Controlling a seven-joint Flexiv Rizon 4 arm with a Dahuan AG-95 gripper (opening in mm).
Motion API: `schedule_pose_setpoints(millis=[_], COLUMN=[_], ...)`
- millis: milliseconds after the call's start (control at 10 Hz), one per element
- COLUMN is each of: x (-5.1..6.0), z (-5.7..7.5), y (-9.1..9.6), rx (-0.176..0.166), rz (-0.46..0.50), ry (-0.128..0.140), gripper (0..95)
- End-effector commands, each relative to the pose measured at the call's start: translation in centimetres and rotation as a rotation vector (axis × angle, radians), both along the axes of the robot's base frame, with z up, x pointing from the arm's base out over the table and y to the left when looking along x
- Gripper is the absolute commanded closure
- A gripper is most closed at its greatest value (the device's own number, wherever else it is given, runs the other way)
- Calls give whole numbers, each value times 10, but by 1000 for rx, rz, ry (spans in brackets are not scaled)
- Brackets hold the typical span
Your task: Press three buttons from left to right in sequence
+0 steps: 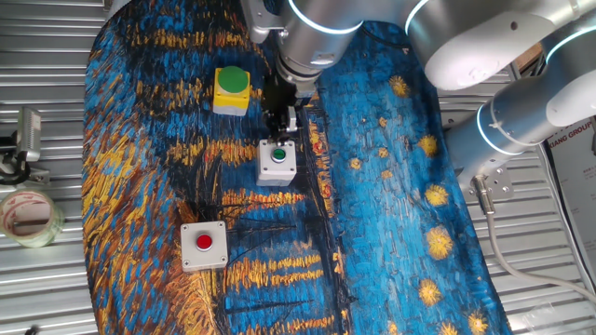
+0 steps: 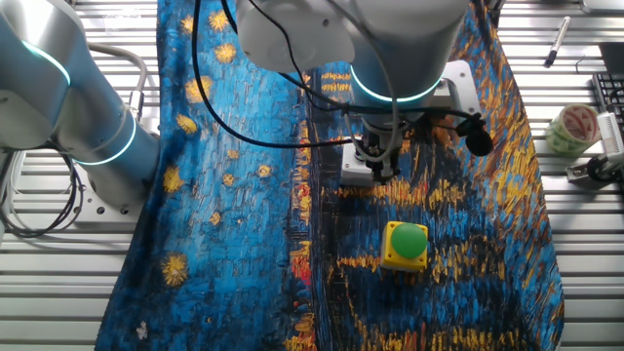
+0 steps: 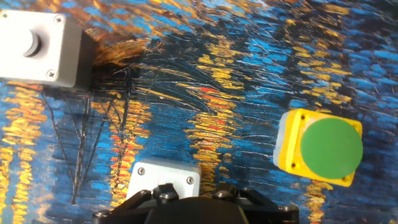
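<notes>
Three button boxes sit on the painted cloth. The yellow box with the big green dome (image 1: 231, 88) (image 2: 406, 244) (image 3: 323, 149) stands apart from the hand. My gripper (image 1: 280, 136) (image 2: 376, 172) points down right over the grey-white box with the small green button (image 1: 277, 161) (image 3: 165, 177). Its fingertips are just above that button's far edge, and I cannot tell if they touch. No view shows a gap or contact between the fingertips. The grey-white box with the red button (image 1: 204, 246) lies further along. In the hand view it shows at the top left (image 3: 40, 50).
A roll of tape (image 1: 28, 216) (image 2: 570, 127) lies on the slatted metal table off the cloth, beside a small metal clamp (image 1: 26, 135). The arm's white links (image 1: 521, 84) hang over the cloth's right side. A black cable (image 2: 468, 132) trails from the wrist.
</notes>
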State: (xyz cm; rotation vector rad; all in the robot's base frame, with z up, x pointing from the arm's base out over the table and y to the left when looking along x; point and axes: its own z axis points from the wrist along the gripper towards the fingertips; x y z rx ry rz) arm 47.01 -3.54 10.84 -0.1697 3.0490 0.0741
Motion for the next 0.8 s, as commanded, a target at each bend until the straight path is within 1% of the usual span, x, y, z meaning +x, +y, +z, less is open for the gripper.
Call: schedule_pose_setpoints(millis=[100,200,500,800], x=[-1,-1,-1,-4], z=[1,1,1,0], y=[0,0,0,1], rx=[58,77,79,60], rz=[-156,-186,-177,-181], ry=[-33,-37,-38,-34], gripper=[570,570,570,570])
